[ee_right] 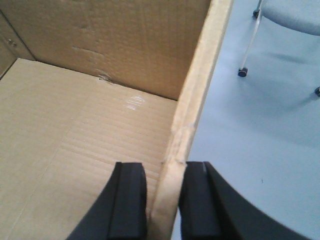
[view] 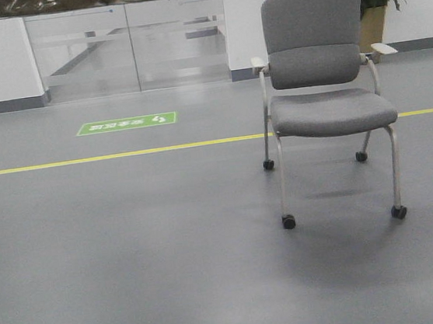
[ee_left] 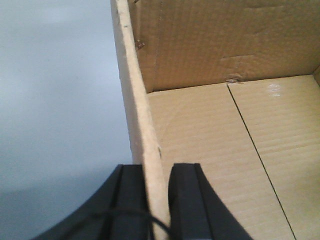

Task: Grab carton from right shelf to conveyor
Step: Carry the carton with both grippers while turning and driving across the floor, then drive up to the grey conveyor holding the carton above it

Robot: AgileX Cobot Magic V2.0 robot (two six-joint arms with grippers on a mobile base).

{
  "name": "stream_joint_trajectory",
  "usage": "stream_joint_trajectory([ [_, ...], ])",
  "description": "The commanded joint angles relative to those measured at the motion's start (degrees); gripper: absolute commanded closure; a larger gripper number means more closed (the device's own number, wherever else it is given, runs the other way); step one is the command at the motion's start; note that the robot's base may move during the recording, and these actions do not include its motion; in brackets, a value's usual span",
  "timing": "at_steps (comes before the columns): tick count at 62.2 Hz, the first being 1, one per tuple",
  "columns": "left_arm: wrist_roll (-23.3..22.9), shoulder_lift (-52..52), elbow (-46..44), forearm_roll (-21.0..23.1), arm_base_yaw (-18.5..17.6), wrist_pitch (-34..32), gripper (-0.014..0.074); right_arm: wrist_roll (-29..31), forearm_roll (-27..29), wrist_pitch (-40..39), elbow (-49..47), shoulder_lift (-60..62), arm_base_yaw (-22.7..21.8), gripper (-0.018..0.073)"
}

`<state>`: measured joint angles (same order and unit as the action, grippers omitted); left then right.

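The left tool (ee_left: 159, 200) is clamped on the carton (ee_left: 215, 150) at its left wall's top edge, one finger inside and one outside. The right tool (ee_right: 164, 200) grips the frayed right wall edge the same way (a small tear shows just above the fingers). The carton hangs between the two tools with its open top toward the wrist cameras, and bare grey floor (view: 133, 257) lies outside both walls. Ahead, the floor is open up to the yellow line (view: 106, 156), with a grey wheeled chair (view: 322, 95) to the right, near the carton's right side.
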<state>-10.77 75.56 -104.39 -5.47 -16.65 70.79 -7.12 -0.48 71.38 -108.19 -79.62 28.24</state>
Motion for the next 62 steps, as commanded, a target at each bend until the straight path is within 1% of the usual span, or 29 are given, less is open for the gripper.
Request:
stream_joint_trajectory([
  [1, 0.07, -0.87, -0.28, -0.14, -0.14, -1.92, 0.0605, 1.59, -0.58, -1.42, -0.13, 0.78, -0.12, 0.0629],
  [25, 0.07, -0.87, -0.28, -0.14, -0.14, -1.92, 0.0605, 1.59, -0.59, -1.49, -0.13, 0.78, -0.12, 0.0629],
  [44, 0.07, -0.87, -0.28, -0.14, -0.14, -1.92, 0.0605, 1.59, -0.59, -6.38, -0.13, 0.78, -0.12, 0.0629],
  [51, 0.07, -0.87, -0.28, -0.14, -0.14, -1.92, 0.0605, 1.59, -0.59, -6.95, -0.13, 0.78, -0.12, 0.0629],
  [62, 0.07, -0.87, -0.28, -2.34, -0.14, -1.9, 0.0605, 1.59, -0.59, -7.08, -0.13, 0.78, -0.12, 0.0629],
])
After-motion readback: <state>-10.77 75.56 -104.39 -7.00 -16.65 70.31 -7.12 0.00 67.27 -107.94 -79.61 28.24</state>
